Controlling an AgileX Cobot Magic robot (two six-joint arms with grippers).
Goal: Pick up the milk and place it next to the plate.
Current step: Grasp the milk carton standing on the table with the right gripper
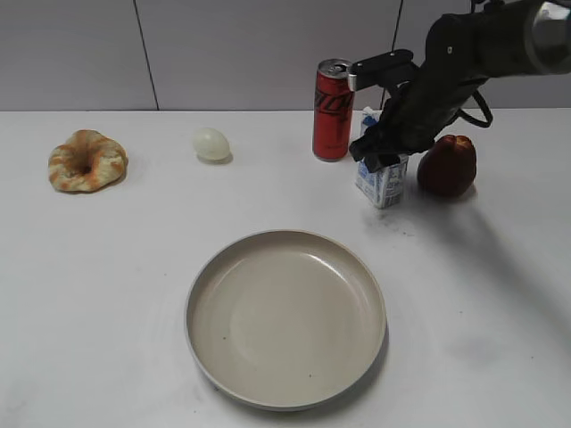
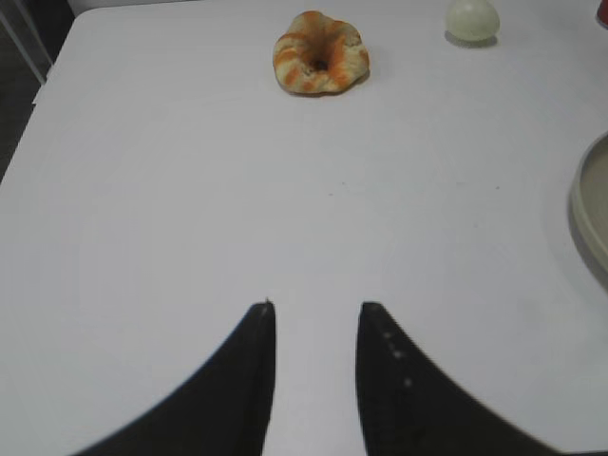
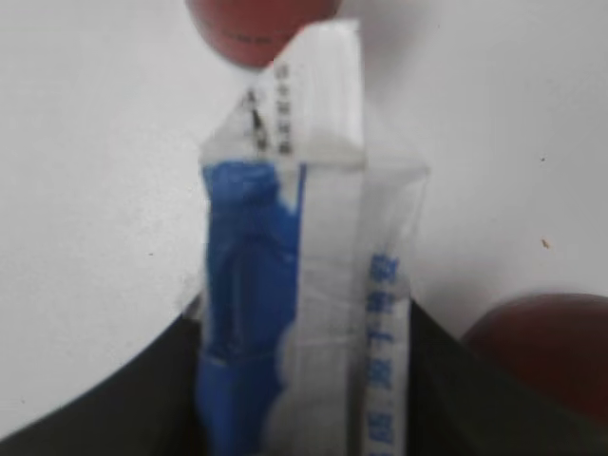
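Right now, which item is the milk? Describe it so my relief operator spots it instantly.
Start at the big beige plate in front, then look behind its right side to the row by the wall. The milk stands between the tall red can and the dark red fruit, with the right gripper around its top. It is the only white carton with blue print.

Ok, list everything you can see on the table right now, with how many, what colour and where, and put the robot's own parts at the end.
plate: one, beige, front centre.
milk: one, white and blue, back right, between can and apple.
soda can: one, red, left of the milk.
apple: one, dark red, right of the milk.
egg: one, pale, back centre-left.
bread ring: one, orange-tan, back left.
table: one, white.
right tool: one, black, closed around the milk.
left tool: one, black, open over bare table.
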